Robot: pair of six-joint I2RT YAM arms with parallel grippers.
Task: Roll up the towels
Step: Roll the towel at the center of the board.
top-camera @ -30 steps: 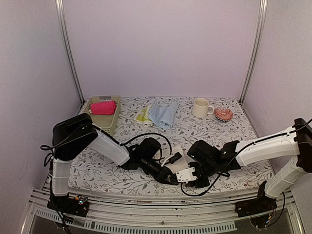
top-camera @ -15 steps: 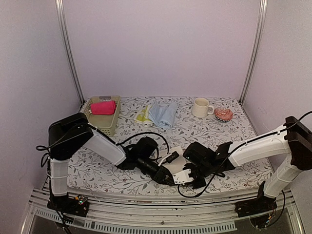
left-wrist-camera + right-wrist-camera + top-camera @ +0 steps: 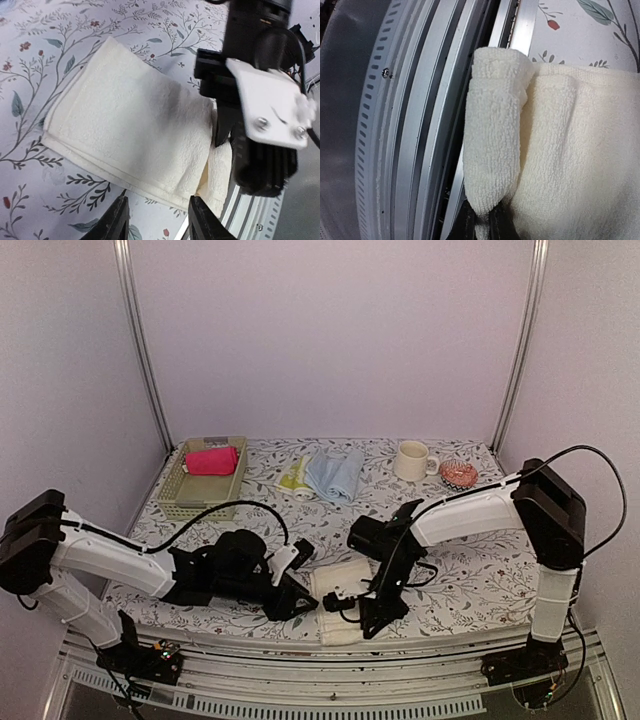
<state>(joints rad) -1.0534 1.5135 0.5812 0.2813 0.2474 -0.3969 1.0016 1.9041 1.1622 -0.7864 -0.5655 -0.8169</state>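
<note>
- The left hand (image 3: 159, 221) has backed off to the left of the cream towel (image 3: 125, 120) and spread its fingers. It now hovers about half open over the tabletop (image 3: 470, 570), holding nothing.
- That towel lies at the near edge of the tabletop as a flat folded pad, with no turn of a roll in it yet. Its near end hangs over the metal rail (image 3: 415, 125).
- The right hand (image 3: 482, 224) has swung in over the towel's near end and closed, pinching that corner tight. I judge this a handover: the right hand now has the end from which rolling can start.
- Far left at the back, the pink towel (image 3: 212, 460) sits as a compact bundle, seemingly rolled, in the basket (image 3: 190, 502), a stiff pale mesh tray.
- The yellow-green towel (image 3: 293, 478) and light blue towel (image 3: 335, 475) lie rumpled at the back, touching and unrolled.
- The cream towel is thick looped terry, soft, with stitched hems and stacked layers. The tabletop's cover is thin leaf-printed cloth.
- The mug (image 3: 412, 460) is glossy and hard.
</note>
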